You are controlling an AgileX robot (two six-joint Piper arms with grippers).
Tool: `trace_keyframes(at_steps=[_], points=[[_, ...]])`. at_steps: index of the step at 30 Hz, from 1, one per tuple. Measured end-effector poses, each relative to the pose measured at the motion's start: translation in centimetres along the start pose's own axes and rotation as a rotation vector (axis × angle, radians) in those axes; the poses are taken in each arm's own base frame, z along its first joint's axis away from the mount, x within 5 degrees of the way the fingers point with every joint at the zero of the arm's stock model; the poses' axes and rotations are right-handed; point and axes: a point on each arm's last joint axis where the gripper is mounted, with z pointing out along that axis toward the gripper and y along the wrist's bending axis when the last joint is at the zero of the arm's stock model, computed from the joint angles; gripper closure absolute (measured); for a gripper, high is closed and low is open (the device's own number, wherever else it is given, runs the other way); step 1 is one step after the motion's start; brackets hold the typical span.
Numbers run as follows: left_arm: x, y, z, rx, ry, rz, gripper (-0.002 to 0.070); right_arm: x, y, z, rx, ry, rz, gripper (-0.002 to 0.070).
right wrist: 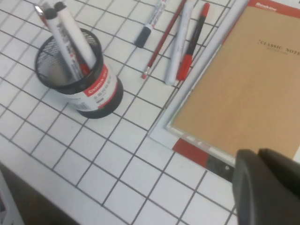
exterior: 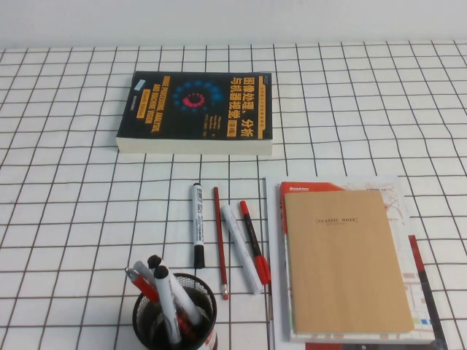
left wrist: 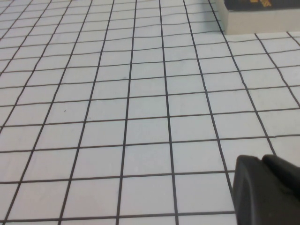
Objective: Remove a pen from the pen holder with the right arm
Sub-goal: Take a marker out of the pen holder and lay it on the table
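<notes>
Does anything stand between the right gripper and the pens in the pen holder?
Nothing visible does. The right gripper, shut, hangs by the notebook; only a corner of the notebook stack and bare checked cloth lie between it and the pen holder, whose pens stand uncovered. The left gripper hangs over bare cloth elsewhere.

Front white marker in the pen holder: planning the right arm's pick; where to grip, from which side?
The front white marker: likely upper barrel below the black cap, from above, since it leans out past the pen holder rim. The right gripper, shut, is by the notebook; the left gripper is over tablecloth.
</notes>
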Motion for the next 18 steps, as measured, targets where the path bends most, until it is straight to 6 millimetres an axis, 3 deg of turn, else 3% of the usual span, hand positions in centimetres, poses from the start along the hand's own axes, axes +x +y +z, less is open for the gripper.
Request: trace_keyframes(at_steps=[4,7,12,18], points=[[0.0,0.0,0.0,0.0,0.0,0.0,0.0679,3.9,-0.4,-3.8,-0.045,-0.128,-0.008,0.0692],[0.0,0.0,0.0,0.0,0.0,0.0,0.0679,6.3,-0.8,-4.8,-0.066,-0.204,-0.011,0.0692],[0.0,0.0,0.0,0.0,0.0,0.0,0.0679,9.0,-1.6,-4.0,-0.069,-0.258,-0.014,0.0692],[0.0,0.0,0.0,0.0,0.0,0.0,0.0679,9.5,-2.5,-1.7,-0.014,-0.326,-0.049,0.0692]])
